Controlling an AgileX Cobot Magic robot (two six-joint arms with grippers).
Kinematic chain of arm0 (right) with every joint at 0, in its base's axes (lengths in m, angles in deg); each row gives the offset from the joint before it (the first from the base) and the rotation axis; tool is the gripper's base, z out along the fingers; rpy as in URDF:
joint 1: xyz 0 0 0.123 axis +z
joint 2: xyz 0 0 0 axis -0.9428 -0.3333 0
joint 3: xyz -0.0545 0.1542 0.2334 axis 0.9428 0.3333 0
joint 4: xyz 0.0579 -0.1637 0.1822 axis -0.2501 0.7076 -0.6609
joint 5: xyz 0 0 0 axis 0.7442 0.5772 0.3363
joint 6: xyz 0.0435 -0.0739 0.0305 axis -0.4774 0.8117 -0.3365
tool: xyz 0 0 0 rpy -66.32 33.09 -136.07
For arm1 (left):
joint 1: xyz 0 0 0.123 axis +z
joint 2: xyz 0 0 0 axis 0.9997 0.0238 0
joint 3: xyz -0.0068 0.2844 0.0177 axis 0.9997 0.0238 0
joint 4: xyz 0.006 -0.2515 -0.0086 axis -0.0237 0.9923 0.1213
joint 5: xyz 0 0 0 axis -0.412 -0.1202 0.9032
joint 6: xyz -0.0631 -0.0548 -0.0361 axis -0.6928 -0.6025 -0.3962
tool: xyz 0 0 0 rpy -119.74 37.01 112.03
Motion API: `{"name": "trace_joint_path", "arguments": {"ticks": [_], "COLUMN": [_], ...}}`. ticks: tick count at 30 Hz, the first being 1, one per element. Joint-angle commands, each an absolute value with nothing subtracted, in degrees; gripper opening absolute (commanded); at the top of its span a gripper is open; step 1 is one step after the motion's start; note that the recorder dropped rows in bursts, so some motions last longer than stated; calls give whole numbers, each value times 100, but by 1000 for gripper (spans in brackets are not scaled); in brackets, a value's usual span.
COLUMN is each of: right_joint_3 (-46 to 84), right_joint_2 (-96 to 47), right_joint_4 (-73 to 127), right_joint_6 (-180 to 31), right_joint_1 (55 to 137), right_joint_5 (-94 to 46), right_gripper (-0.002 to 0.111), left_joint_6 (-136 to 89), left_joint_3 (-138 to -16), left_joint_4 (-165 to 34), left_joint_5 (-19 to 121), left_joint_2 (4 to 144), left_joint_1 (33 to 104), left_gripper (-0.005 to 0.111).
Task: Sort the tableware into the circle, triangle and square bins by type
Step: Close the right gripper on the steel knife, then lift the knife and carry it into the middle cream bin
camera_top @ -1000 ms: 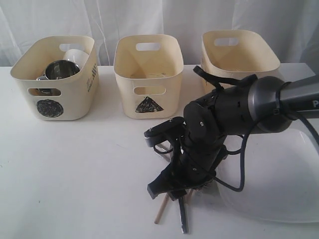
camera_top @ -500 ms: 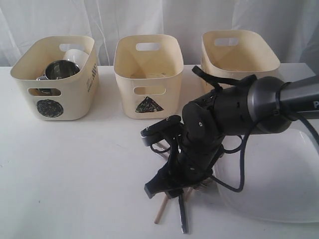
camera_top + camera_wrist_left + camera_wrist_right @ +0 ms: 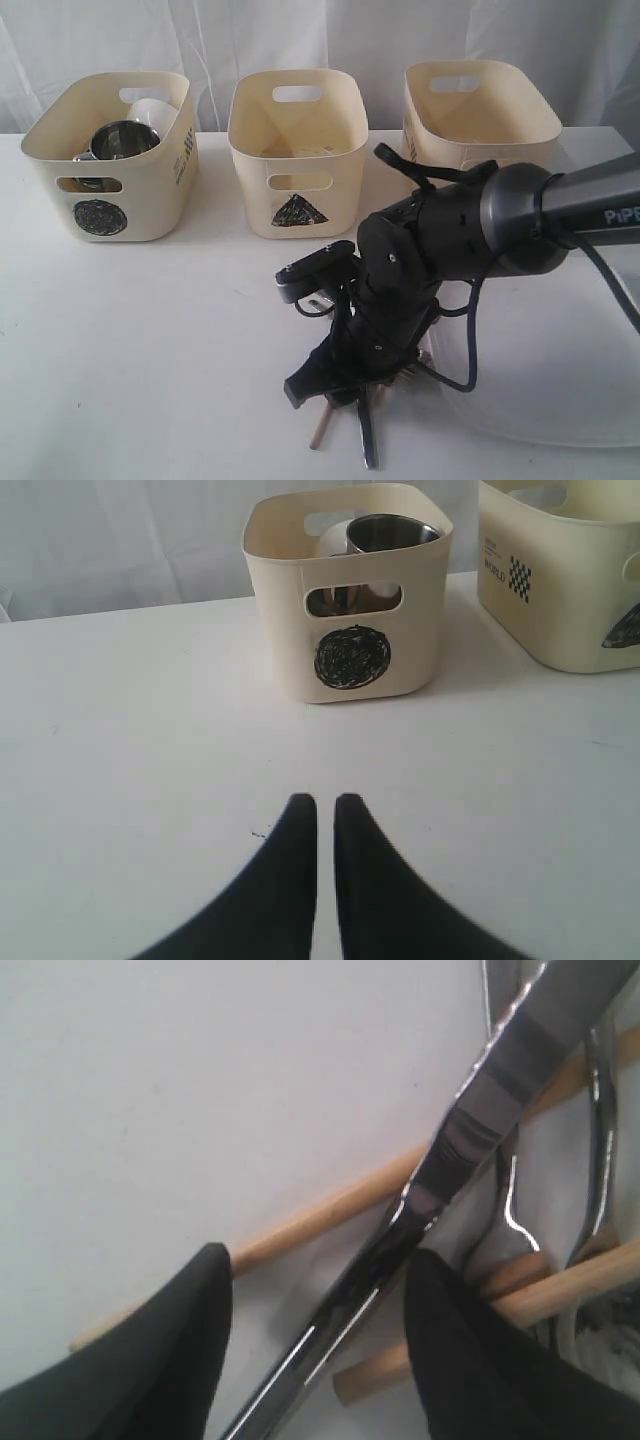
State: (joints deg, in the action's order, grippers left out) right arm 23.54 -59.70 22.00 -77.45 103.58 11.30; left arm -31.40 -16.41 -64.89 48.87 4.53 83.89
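My right gripper [image 3: 335, 385] hangs open just above a pile of cutlery on the table. In the right wrist view the steel knife [image 3: 470, 1130] lies between the open fingers [image 3: 195, 1300], across one wooden chopstick and beside another. More steel cutlery [image 3: 598, 1110] lies beside them. The knife tip [image 3: 367, 445] and a chopstick end [image 3: 318, 432] stick out under the arm. The circle bin [image 3: 165, 170] holds a steel mug [image 3: 125, 140] and a white bowl [image 3: 150, 108]. My left gripper [image 3: 325, 805] is shut on nothing, facing the circle bin [image 3: 290, 630].
The triangle bin [image 3: 250, 170] stands in the middle and a third cream bin [image 3: 480, 125] at the back right, its mark hidden. The large white plate [image 3: 560, 370] lies at the right, partly under the right arm.
The right arm has shifted a little to the left and lower over the cutlery pile. The cutlery and bins have not moved.
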Motion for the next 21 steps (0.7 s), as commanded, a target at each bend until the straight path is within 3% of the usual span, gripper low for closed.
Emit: {"name": "trace_joint_path", "arguments": {"ticks": [1, 14, 15, 19, 21], "right_joint_3": [2352, 2365, 2365, 2365, 2365], "right_joint_2": [-6037, -6026, -6026, -6038, -6026], "right_joint_4": [2225, 2220, 2220, 2210, 2210], "right_joint_6": [-7675, -7675, -7675, -7675, -7675], "right_joint_1": [10367, 10367, 10367, 10367, 10367], "right_joint_5": [1291, 1607, 1607, 1558, 1490], "right_gripper": [50, 47, 44, 7, 0], "left_joint_6": [-3185, -3185, -3185, -3185, -3185], "left_joint_3": [-1620, -1620, -1620, -1620, -1620], "left_joint_4": [-6425, -6425, -6425, -6425, -6425], "left_joint_5": [4925, 4925, 4925, 4925, 4925], "left_joint_2": [423, 423, 423, 423, 423], "left_joint_1": [8387, 8387, 8387, 8387, 8387], "left_gripper": [14, 14, 14, 14, 14]}}
